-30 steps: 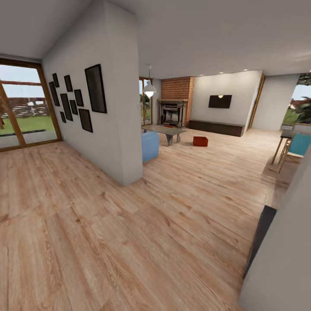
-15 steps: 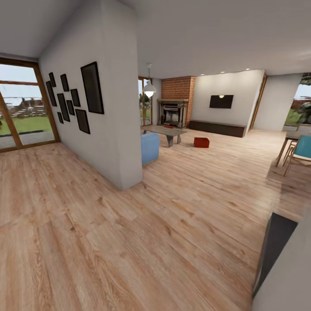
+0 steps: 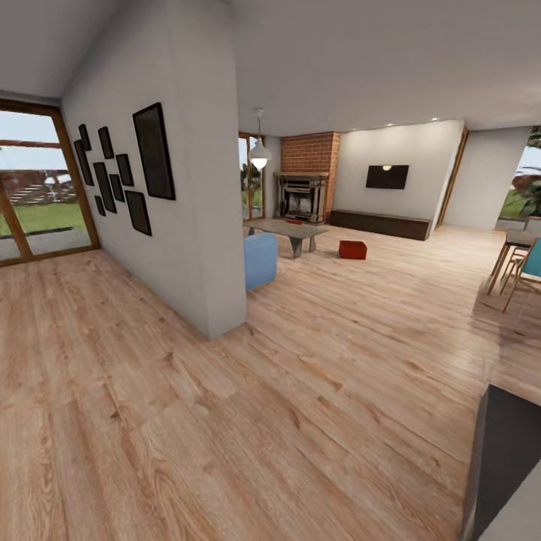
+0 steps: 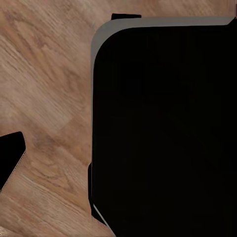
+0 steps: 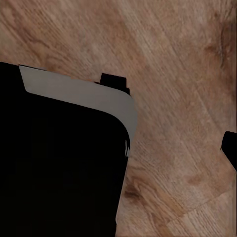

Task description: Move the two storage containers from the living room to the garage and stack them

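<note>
A storage container (image 3: 352,249) sits on the floor right of the table (image 3: 285,228)

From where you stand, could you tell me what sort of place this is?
It looks like an open-plan home with a living room ahead: a brick fireplace, a wall TV, and a low table on light wood plank floor. One orange-red storage container sits on that floor.

i'm looking across a light wood plank floor (image 3: 300,391) — a white partition wall (image 3: 199,225) with black frames (image 3: 154,150), a brick fireplace (image 3: 309,161), a wall tv (image 3: 387,176), a pendant lamp (image 3: 261,156).
</note>
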Tool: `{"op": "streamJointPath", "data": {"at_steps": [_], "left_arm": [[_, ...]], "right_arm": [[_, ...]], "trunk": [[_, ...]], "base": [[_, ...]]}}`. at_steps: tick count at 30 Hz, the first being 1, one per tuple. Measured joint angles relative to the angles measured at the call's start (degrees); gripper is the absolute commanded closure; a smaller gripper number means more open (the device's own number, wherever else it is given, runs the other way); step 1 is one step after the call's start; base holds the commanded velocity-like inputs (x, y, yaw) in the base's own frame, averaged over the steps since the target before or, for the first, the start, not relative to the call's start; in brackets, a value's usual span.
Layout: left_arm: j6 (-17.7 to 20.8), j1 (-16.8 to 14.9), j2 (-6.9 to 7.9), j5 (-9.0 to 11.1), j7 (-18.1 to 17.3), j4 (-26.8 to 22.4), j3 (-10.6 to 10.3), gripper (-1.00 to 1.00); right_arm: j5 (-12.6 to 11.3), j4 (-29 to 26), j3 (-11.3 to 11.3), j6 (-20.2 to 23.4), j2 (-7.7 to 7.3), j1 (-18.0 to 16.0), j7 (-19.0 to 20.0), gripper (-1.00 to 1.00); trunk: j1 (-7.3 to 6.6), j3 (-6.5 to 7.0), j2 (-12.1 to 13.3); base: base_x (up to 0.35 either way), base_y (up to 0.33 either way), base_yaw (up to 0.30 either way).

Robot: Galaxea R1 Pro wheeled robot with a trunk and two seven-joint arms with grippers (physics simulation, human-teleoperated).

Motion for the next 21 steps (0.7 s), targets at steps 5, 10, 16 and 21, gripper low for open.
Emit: {"op": "streamJointPath", "data": {"at_steps": [5, 10, 16, 21], "left_arm": [[0.0, 0.0, 0.0, 0.02, 0.0, 0.0, 0.0, -1.0], [0.0, 0.0, 0.0, 0.03, 0.0, 0.0, -0.02, -1.0], [0.0, 0.0, 0.0, 0.03, 0.0, 0.0, 0.0, -1.0], [0.0, 0.0, 0.0, 0.03, 0.0, 0.0, 0.0, -1.0]], "right_arm": [[0.1, 0.0, 0.17, 0.0, 0.0, -0.01, 0.0, -1.0], [-0.02, 0.0, 0.04, 0.0, 0.0, 0.0, 0.0, -1.0], [0.08, 0.0, 0.09, 0.0, 0.0, 0.0, 0.0, -1.0], [0.18, 0.0, 0.24, 0.0, 0.0, -0.01, 0.0, -1.0]], "trunk": [[0.0, 0.0, 0.0], [0.0, 0.0, 0.0], [0.0, 0.0, 0.0], [0.0, 0.0, 0.0]], "base": [[0.32, 0.0, 0.0], [0.32, 0.0, 0.0], [0.32, 0.0, 0.0], [0.32, 0.0, 0.0]]}}
